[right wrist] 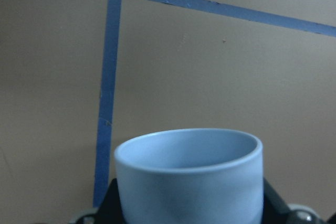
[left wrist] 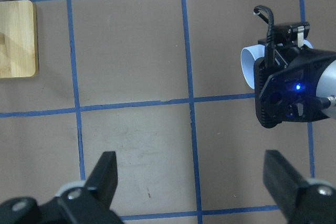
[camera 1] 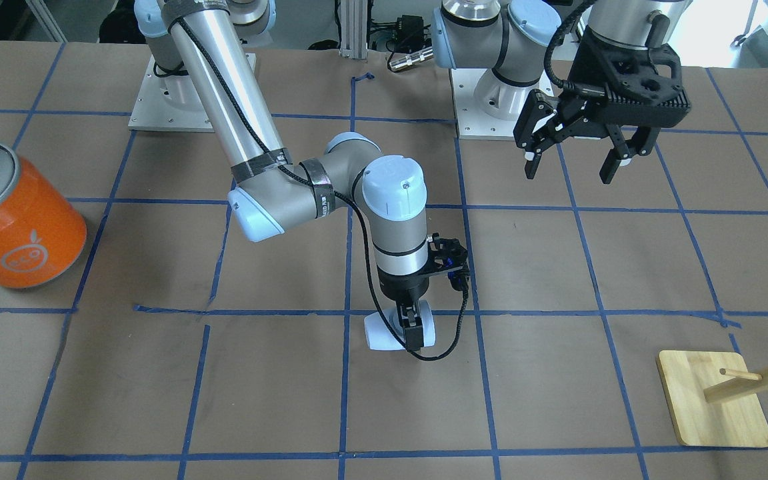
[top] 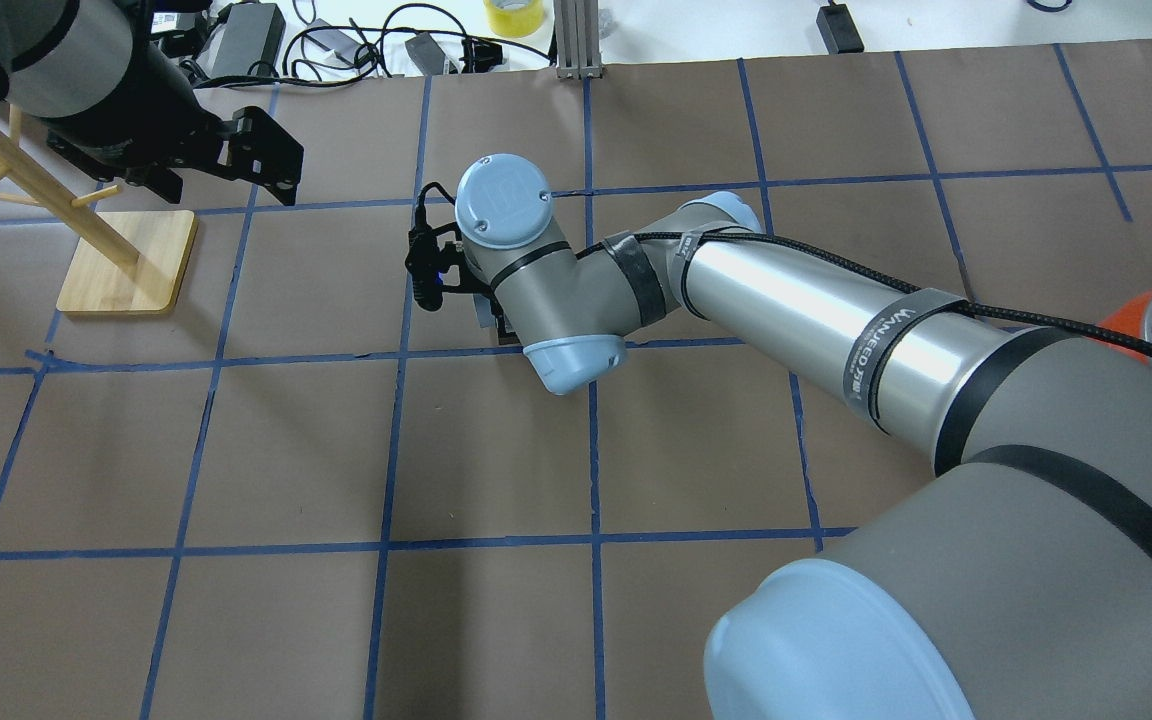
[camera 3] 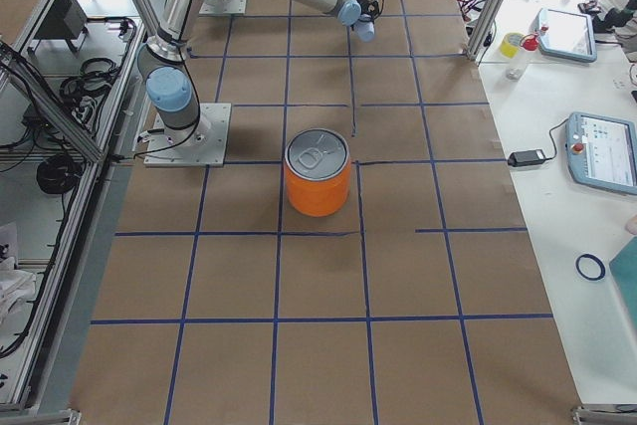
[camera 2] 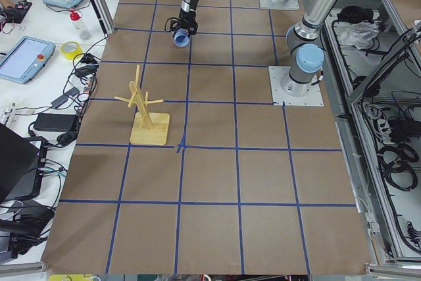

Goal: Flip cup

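Robotics lab: tape-gridded table point(camera 2: 263, 176), teach pendant point(camera 2: 25, 59), cables point(camera 2: 388, 156).

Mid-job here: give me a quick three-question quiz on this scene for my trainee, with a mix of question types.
1. True or false: the left gripper hangs above the table with its jaws open and nothing between them.
2. Which one has hold of the cup? A) the left gripper B) the right gripper C) neither
3. Fill in: the cup is not upright; it is held lying on its ____.

Key: 1 true; 2 B; 3 side.
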Robot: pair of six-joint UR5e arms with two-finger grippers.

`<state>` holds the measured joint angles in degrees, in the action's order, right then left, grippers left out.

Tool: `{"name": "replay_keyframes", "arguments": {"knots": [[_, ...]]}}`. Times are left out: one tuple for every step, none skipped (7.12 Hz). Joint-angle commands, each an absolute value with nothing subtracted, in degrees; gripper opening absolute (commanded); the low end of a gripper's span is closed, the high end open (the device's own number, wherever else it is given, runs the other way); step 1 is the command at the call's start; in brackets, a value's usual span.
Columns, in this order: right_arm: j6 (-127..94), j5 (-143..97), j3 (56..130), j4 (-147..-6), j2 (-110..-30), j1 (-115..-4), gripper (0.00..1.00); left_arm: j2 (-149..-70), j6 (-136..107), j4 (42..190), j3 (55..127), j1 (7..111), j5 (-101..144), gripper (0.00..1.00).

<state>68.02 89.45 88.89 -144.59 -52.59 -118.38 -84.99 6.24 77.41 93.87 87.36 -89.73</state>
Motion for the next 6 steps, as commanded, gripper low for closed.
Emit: {"name": "replay_keyframes", "arguments": {"knots": [[67.94,89.03,89.12,-144.75,-51.68,-118.39,0.42,-84.99,6.24,77.43,93.87,87.36,-89.74,1.0],[67.94,88.08,89.12,-144.84,-51.68,-118.39,0.5,-84.99,6.24,77.43,93.87,87.36,-89.74,1.0],[67.94,87.72,89.03,-145.19,-51.68,-118.39,0.67,-84.99,6.24,77.43,93.87,87.36,-89.74,1.0],[67.85,87.63,89.03,-145.2,-51.68,-118.39,0.93,-84.99,6.24,77.43,93.87,87.36,-89.74,1.0],[67.5,87.63,88.95,-145.2,-51.68,-118.39,1.0,-84.99,6.24,77.43,93.87,87.36,-89.74,1.0],[66.72,87.71,88.6,-145.2,-51.85,-118.39,1.0,-84.99,6.24,77.43,93.87,87.36,-89.74,1.0]]}}
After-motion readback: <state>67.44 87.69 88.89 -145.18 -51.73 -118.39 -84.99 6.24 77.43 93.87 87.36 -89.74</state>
